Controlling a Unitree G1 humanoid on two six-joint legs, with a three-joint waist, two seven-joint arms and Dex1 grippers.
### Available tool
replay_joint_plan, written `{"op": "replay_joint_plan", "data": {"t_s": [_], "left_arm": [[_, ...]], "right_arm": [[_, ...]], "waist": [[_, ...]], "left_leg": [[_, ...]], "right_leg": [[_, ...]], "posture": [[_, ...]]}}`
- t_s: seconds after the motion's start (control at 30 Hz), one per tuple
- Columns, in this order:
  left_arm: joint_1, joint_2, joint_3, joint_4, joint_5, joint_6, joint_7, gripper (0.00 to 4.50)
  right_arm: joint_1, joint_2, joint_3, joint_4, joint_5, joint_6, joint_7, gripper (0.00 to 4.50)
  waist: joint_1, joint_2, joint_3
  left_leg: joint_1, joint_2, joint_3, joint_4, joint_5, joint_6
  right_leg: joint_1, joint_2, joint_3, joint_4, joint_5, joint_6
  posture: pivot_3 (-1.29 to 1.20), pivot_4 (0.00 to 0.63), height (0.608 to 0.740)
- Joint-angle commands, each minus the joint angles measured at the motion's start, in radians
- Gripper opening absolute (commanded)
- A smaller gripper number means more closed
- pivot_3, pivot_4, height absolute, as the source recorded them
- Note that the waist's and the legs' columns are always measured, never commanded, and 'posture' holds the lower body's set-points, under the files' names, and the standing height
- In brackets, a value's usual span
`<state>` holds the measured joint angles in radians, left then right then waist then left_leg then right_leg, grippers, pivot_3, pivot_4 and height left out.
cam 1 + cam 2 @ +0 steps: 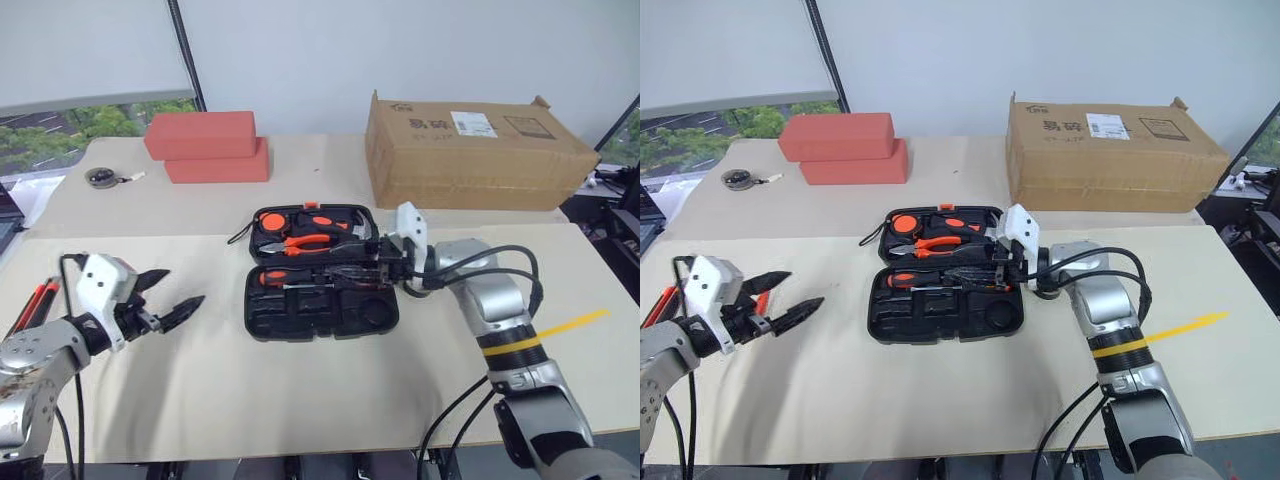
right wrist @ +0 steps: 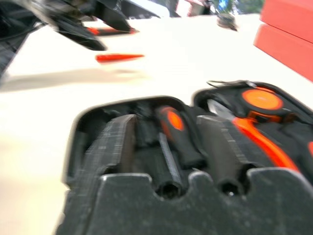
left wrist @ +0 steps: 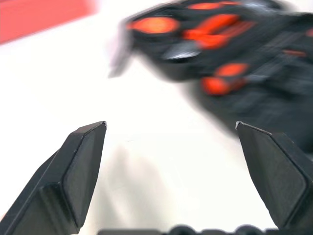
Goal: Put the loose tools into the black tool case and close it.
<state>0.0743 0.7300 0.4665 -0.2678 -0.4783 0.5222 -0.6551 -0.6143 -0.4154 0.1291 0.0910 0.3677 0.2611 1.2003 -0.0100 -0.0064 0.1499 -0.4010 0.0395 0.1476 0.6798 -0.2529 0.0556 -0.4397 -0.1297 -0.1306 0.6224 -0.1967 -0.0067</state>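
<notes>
- Head views: I see the black tool case [image 1: 320, 272] lying open mid-table, orange-handled tools seated in its recesses. My right gripper [image 1: 385, 262] sits at its right edge; I can't tell its finger state. My left gripper [image 1: 170, 300] hovers left, fingers spread, empty.
- The beige table [image 1: 300, 400] also carries red blocks [image 1: 208, 146] and a cardboard box [image 1: 465, 152].
- Left wrist view: case blurred beyond spread fingertips [image 3: 80, 171].
- Right wrist view: a screwdriver [image 2: 178, 134] nested; details smeared.

The black tool case [image 1: 320, 272] lies open flat mid-worktop [image 1: 300, 400] — orange-handled tools seated in its recesses.
</notes>
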Motion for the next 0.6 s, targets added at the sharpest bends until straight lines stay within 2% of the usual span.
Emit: {"op": "replay_joint_plan", "data": {"t_s": [0.03, 0.07, 0.33, 0.47, 0.6], "left_arm": [[0.018, -0.005, 0.027, 0.037, 0.051, 0.056, 0.097, 4.5], [0.02, -0.005, 0.024, 0.059, 0.078, 0.08, 0.138, 4.5], [-0.057, -0.049, 0.008, 0.172, 0.138, 0.151, 0.295, 4.5], [-0.055, -0.05, -0.012, 0.211, 0.137, 0.194, 0.284, 4.5], [-0.045, -0.062, -0.021, 0.201, 0.111, 0.244, 0.264, 3.4]], "right_arm": [[0.005, -0.023, -0.031, -0.08, 0.055, -0.007, 0.038, 4.13], [0.009, -0.03, -0.024, -0.086, 0.061, -0.004, 0.055, 4.47], [-0.008, -0.054, -0.001, -0.072, 0.068, 0.003, 0.107, 4.49], [-0.018, -0.054, -0.007, -0.057, 0.055, -0.015, 0.1, 4.49], [-0.021, -0.065, -0.011, -0.053, 0.056, -0.011, 0.102, 4.5]], "waist": [[0.0, 0.0, 0.0], [0.0, 0.0, 0.0], [0.012, -0.001, 0.001], [0.014, -0.001, 0.001], [0.014, -0.001, 0.001]], "left_leg": [[0.0, 0.0, 0.0, 0.0, 0.0, 0.0], [0.0, 0.0, 0.0, 0.0, -0.001, 0.002], [0.0, 0.001, -0.001, 0.0, -0.002, 0.003], [0.0, 0.003, -0.001, 0.0, -0.002, 0.003], [0.001, 0.004, -0.001, 0.0, -0.002, 0.002]], "right_leg": [[0.0, 0.0, 0.0, 0.0, 0.0, 0.0], [0.0, 0.0, 0.0, 0.0, 0.0, 0.0], [-0.001, -0.002, -0.001, 0.0, 0.0, 0.0], [-0.001, -0.002, -0.001, 0.0, 0.001, -0.001], [-0.001, -0.002, 0.0, 0.0, 0.001, -0.002]], "posture": [[0.0, 0.15, 0.712], [0.0, 0.15, 0.712], [0.0, 0.15, 0.712], [0.0, 0.15, 0.712], [0.0, 0.15, 0.712]]}}
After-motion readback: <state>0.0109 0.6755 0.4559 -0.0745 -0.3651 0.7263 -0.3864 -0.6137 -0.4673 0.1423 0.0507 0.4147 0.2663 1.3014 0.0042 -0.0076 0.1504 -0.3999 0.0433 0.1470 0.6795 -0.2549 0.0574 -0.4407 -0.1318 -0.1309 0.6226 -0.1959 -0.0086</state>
